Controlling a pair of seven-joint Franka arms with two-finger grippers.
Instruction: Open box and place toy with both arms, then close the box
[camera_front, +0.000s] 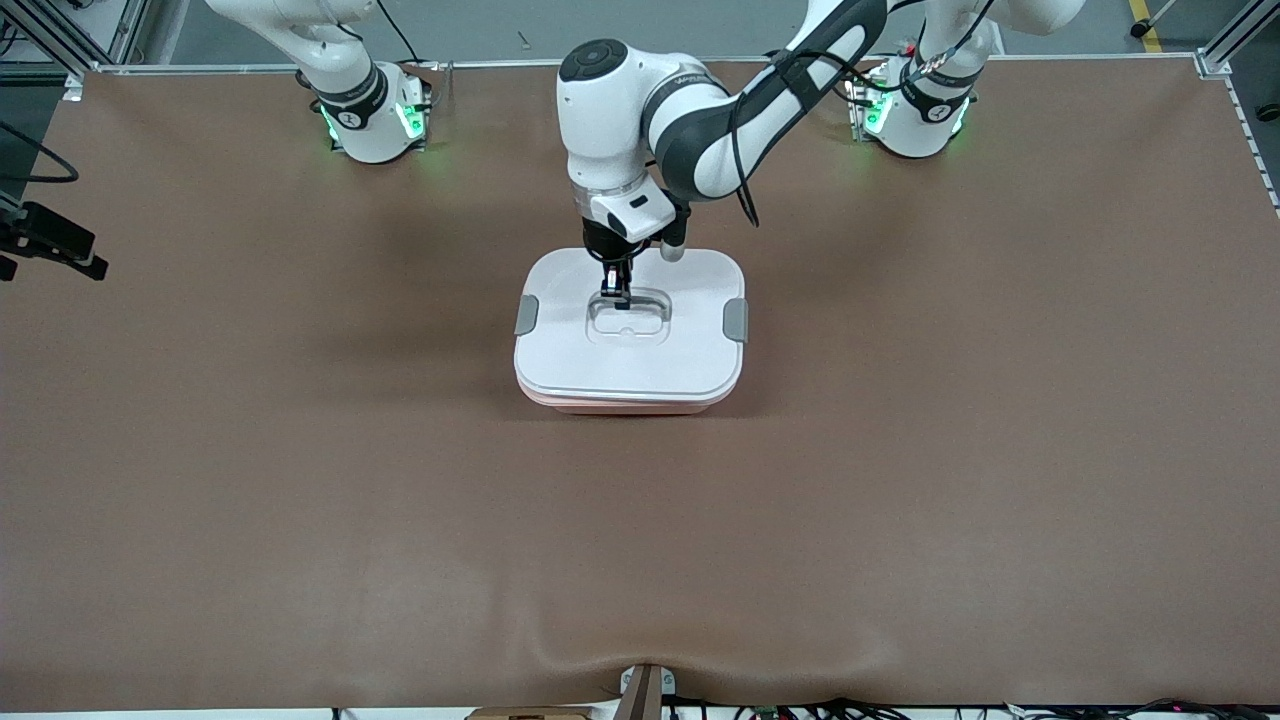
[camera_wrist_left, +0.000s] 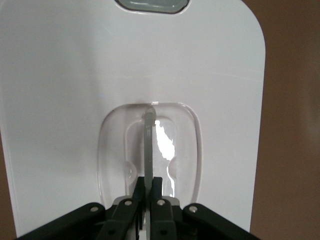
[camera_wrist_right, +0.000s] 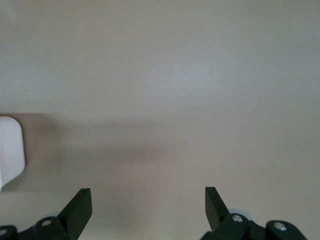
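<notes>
Your rounded pale pink plastic box (camera_front: 630, 402) sits mid-table under its white lid (camera_front: 630, 345) with grey side clips; no toy is in view. The left gripper (camera_wrist_left: 148, 192) is pinched shut on the lid's clear recessed handle (camera_wrist_left: 148, 145). The right gripper (camera_wrist_right: 148, 200) waits at the left edge of the front view, spread wide over bare table. If the clips are latched, lifting could drag the tub or slip off that thin handle.
</notes>
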